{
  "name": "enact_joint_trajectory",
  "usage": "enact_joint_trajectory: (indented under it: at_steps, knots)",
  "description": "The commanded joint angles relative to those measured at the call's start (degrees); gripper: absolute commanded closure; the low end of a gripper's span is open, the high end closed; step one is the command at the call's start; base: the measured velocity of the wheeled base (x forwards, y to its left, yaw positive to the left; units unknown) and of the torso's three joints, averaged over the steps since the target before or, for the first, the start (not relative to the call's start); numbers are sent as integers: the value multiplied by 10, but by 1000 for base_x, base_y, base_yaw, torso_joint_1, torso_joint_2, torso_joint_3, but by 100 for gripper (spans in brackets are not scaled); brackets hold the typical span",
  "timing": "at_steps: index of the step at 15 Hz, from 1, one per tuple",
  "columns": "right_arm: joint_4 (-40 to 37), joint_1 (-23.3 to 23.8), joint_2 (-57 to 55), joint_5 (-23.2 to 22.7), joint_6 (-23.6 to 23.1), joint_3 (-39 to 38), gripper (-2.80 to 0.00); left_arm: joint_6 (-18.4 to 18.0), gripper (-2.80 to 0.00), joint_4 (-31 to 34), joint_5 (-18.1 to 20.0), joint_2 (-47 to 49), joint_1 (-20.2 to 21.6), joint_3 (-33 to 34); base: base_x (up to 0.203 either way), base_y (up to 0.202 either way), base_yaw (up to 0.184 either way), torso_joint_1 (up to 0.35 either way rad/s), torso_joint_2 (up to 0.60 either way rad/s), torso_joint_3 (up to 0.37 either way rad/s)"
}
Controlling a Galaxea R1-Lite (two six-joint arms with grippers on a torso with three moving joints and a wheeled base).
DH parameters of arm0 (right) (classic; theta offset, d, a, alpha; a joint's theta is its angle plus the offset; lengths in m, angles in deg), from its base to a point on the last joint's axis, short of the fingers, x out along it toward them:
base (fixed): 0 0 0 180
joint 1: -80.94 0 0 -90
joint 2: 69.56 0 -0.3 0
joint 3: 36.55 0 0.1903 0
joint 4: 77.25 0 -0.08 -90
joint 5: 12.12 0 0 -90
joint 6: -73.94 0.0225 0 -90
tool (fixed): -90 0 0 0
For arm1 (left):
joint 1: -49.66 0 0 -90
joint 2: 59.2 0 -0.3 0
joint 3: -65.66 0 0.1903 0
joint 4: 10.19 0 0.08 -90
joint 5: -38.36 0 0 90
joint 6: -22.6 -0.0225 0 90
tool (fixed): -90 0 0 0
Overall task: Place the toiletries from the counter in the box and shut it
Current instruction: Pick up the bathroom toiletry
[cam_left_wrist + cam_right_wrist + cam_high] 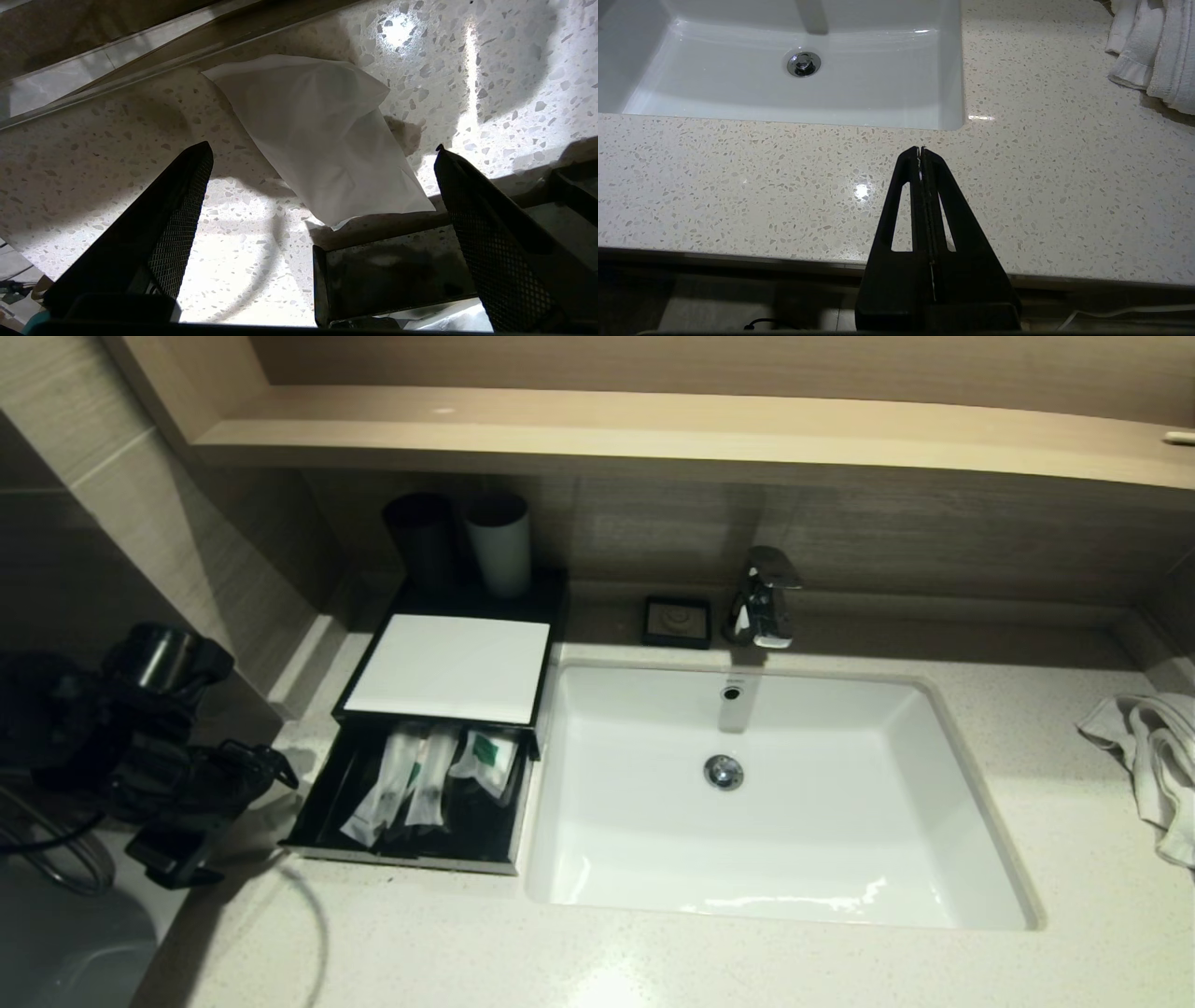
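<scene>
The left gripper hangs with its jaws wide and empty over 1 white packet that lies on the tabletop just beside the drawer of the box. This indicates the collecting step, with 3 packets already in the open drawer. The next move calls for lowering the jaws astride the flat packet, pinching it, lifting it over the drawer wall, then pushing the drawer in; the right gripper is parked with jaws pressed together at the tabletop's front edge, right of the basin.

The towel runs off the head view's right edge; the drawer is cropped in the left wrist view.
</scene>
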Motion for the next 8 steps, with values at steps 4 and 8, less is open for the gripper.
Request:
enact_joint_trajectory:
  at_steps: [4, 8]
  knots:
    - [0, 0, 0, 0, 0, 0, 0, 3, 0, -1, -1, 2, 0, 1, 0, 0, 0, 0, 0, 0]
    - [0, 0, 0, 0, 0, 0, 0, 2, 0, -2, 0, 2, 0, 6, 0, 0, 0, 0, 0, 0]
